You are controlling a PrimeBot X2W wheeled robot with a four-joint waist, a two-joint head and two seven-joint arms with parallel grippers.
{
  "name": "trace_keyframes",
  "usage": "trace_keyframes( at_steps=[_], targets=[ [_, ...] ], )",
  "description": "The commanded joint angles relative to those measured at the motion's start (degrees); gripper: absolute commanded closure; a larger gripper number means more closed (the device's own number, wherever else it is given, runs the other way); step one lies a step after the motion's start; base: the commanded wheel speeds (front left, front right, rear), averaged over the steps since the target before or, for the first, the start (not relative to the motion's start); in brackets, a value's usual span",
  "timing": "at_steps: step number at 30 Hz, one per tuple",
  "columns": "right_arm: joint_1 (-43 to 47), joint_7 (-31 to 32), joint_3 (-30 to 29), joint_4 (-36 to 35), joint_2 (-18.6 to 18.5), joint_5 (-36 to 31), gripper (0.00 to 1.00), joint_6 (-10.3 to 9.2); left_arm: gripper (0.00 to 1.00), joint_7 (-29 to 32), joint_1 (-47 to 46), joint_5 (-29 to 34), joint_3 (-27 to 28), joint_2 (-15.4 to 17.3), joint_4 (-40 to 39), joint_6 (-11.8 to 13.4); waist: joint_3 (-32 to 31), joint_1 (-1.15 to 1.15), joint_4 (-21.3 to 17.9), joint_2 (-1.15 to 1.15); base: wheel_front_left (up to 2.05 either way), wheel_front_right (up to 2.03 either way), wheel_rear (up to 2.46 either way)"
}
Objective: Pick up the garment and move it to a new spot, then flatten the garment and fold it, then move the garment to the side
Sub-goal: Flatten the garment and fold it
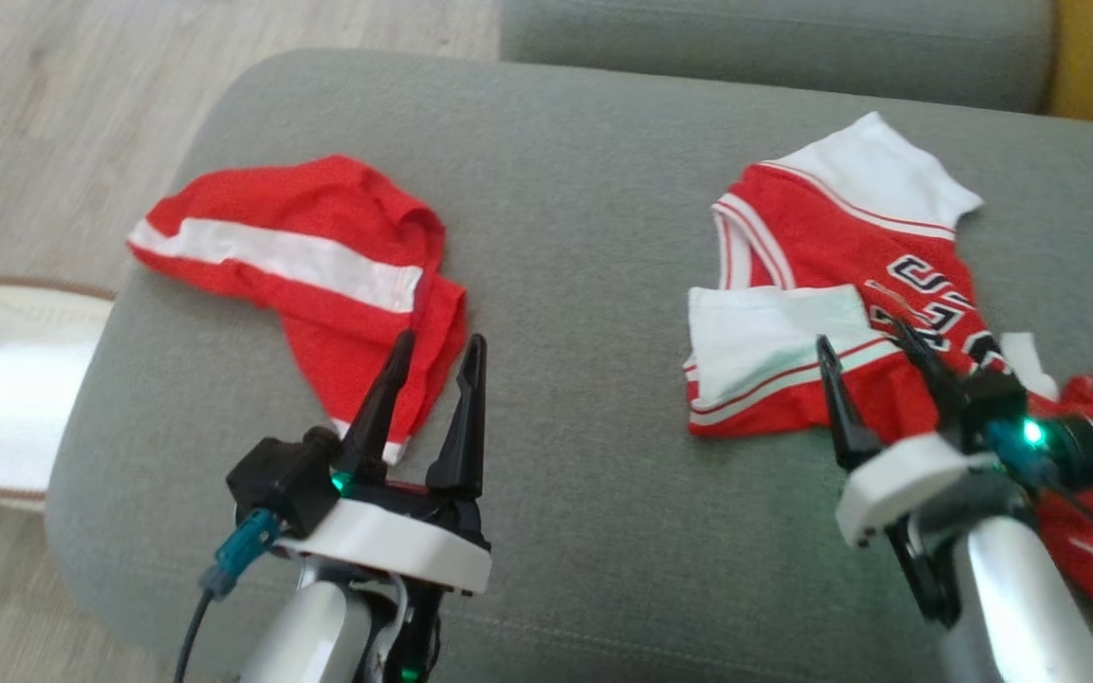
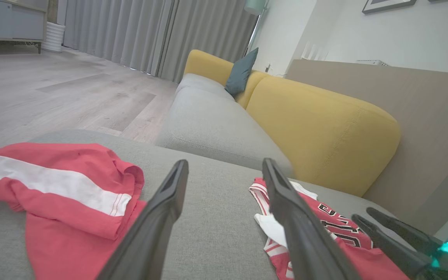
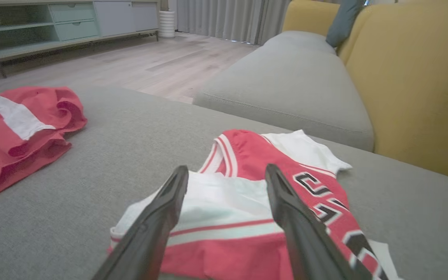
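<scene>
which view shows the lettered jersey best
The head view: the jersey lies nearly whole on the grey cushion, sleeves and lettering visible, the right gripper hiding its lower part. The right wrist view is closer but cuts off its bottom; the left wrist view catches part of it, low and right.

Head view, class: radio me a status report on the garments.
Left gripper open, at edge of red shorts. Right gripper open, over jersey. Both garments rumpled on grey cushion. Nothing in the way.

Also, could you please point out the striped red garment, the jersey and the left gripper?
striped red garment [image 1: 290, 254]: head view, on its white stripe.
jersey [image 1: 807, 232]: head view, on the red chest panel.
left gripper [image 1: 442, 338]: head view, midway between its fingertips.
</scene>
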Motion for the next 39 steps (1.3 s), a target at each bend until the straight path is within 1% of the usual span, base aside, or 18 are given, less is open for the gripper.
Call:
trace_keyframes(
  at_steps=[1, 4, 7, 10, 15, 21, 29, 30, 31, 39],
  targets=[
    [-3.77, -0.25, 2.13, -1.03, -0.38, 0.58, 0.00, -0.04, 0.00, -0.31, -3.09, -0.60, 1.18, 0.12, -2.08, -0.15, 1.13, 0.00, 1.71, 0.00, 0.00, 0.00, 0.00],
    [-7.32, 1.25, 3.61, 2.70, -1.18, 1.43, 0.00, -0.04, 0.00, -0.31, -3.58, -1.02, 0.38, 0.12, -2.12, -0.19, 2.27, 0.00, 3.79, 0.00, 0.00, 0.00, 0.00],
    [-11.14, 4.20, 5.60, 7.46, -2.95, 0.34, 0.00, -0.04, 0.00, -0.31, -4.08, -1.64, -0.32, 0.12, -2.26, 0.08, 3.35, 0.00, 5.97, 0.00, 0.00, 0.00, 0.00],
    [-14.69, 7.09, 6.17, 12.86, -3.57, 1.14, 0.00, -0.04, 0.00, -0.31, -4.53, -2.30, -0.94, 0.12, -2.43, 0.28, 4.20, 0.00, 8.09, 0.00, 0.00, 0.00, 0.00],
    [-19.68, 8.59, 7.36, 20.66, -5.63, 2.57, 0.00, -0.04, 0.00, -0.31, -5.12, -2.97, -1.82, 0.12, -2.53, 0.42, 5.29, 0.00, 11.05, 0.00, 0.00, 0.00, 0.00],
    [-23.60, 10.36, 8.00, 28.16, -7.34, 3.30, 0.00, -0.04, 0.00, -0.31, -5.43, -3.58, -2.34, 0.12, -2.72, 0.59, 6.15, 0.00, 13.06, 0.00, 0.00, 0.00, 0.00],
    [-26.29, 9.91, 8.45, 34.45, -7.42, 5.21, 0.00, -0.04, 0.00, -0.31, -5.59, -3.89, -2.56, 0.12, -3.11, 0.77, 7.17, 0.00, 13.85, 0.00, 0.00, 0.00, 0.00],
    [-26.55, 9.78, 8.45, 35.08, -7.35, 5.48, 0.57, -0.04, 0.00, -0.31, -5.64, -3.90, -2.54, 0.12, -3.14, 0.78, 7.30, 0.00, 13.84, 0.00, 0.00, 0.00, 0.00],
    [-26.82, 9.42, 8.50, 35.54, -7.37, 5.54, 1.00, -0.04, 0.00, -0.31, -5.71, -3.90, -2.52, 0.12, -3.14, 0.81, 7.42, 0.00, 13.81, 0.00, 0.00, 0.00, 0.00],
    [-28.10, 7.59, 8.74, 38.77, -6.58, 6.81, 1.00, -0.04, 0.00, -0.31, -6.17, -3.80, -2.24, 0.12, -2.82, 0.84, 7.37, 0.00, 12.85, 0.00, 0.00, 0.00, 0.00]
  ],
)
